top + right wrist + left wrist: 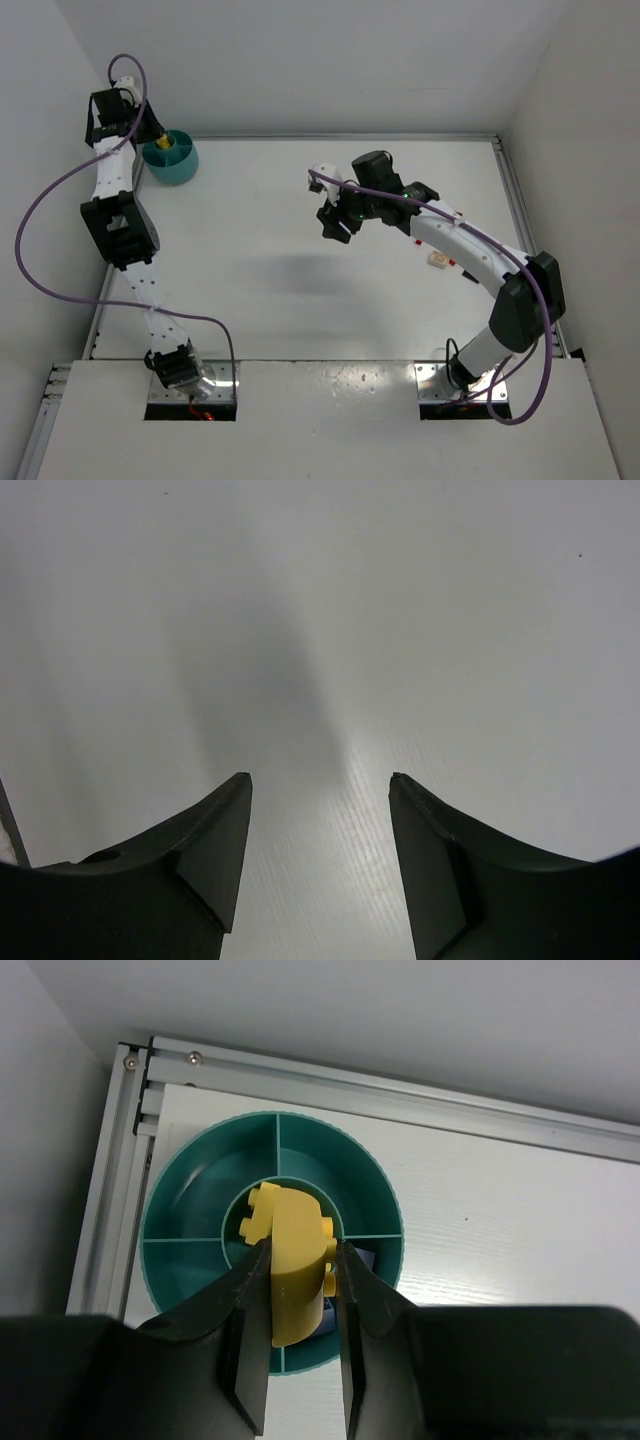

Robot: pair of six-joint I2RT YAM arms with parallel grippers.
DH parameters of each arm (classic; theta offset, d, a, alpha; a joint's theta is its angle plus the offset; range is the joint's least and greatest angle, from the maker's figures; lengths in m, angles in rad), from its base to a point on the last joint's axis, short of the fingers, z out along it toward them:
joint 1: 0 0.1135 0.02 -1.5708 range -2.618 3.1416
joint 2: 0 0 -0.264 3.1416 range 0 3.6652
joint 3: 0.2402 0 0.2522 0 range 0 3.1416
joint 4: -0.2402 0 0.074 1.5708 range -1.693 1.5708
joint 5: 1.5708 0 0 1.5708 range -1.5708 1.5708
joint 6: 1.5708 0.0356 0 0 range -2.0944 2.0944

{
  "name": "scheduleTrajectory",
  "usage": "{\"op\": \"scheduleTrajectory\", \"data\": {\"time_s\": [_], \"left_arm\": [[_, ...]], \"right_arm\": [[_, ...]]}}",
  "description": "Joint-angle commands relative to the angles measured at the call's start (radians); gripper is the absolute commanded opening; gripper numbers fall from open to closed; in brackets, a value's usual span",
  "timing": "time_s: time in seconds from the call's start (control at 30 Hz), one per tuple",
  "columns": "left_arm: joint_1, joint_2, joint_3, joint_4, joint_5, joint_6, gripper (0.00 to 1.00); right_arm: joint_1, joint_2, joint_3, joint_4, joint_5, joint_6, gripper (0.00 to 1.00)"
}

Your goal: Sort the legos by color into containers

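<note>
Overhead view of a white tabletop (300, 300) with my two arms bolted at the 6 o'clock edge. The left arm reaches to the far corner at about 10 o'clock, where the teal bowl (178, 165) sits close to the tabletop's metal rail (400, 1095). In the left wrist view the left fingers (256, 1275) are clenched on a yellow brick (293, 1225), which hangs above the bowl's small round centre well, with divider walls fanning out from it. A blue piece (364, 1258) shows in the compartment at about 4 o'clock of the bowl, partly hidden by one finger. I cannot tell whether the yellow studs low beside the brick belong to it or to a second piece. The right fingers (222, 825) are spread apart with nothing between them, hovering above bare tabletop just right of centre. A few small bricks (438, 260), pale and red, lie near 3 o'clock beside the right arm. My worry is the release. The brick looks narrower than the centre well, but if I let go here it may land on a divider and tip either way, perhaps in with the blue piece. It could also bounce over the rim toward the rail, or cling to one finger and drop late.
</note>
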Motion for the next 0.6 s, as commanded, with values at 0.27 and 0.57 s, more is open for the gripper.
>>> {"op": "scheduleTrajectory", "data": {"time_s": [0.27,0.57], "left_arm": [[-0.001,0.036,0.032,0.021,-0.018,0.034,0.24],[-0.001,0.045,0.032,0.021,-0.027,0.034,0.52]], "right_arm": [[-0.005,0.031,0.021,0.034,-0.011,0.015,0.58],[-0.005,0.031,0.021,0.034,-0.011,0.015,0.58]]}}
